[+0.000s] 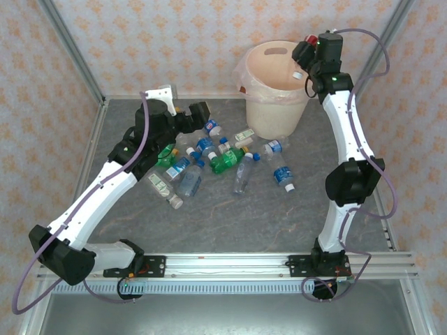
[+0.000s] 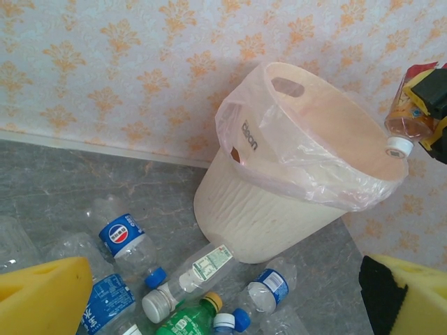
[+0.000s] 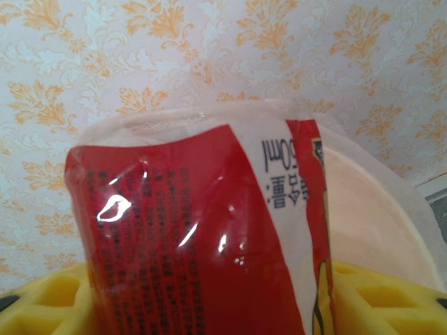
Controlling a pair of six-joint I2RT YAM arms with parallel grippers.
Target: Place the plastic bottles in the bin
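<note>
The right gripper (image 1: 306, 57) pinches a red-labelled bottle (image 2: 406, 112), white cap down, over the 3 o'clock rim of the bin (image 1: 274, 112), which stands at 1 o'clock on the bench (image 1: 230, 223). The left gripper (image 1: 198, 114), jaws spread wide, hovers over the remaining plastic bottles (image 1: 209, 157), scattered at the bin's 8 o'clock.
</note>
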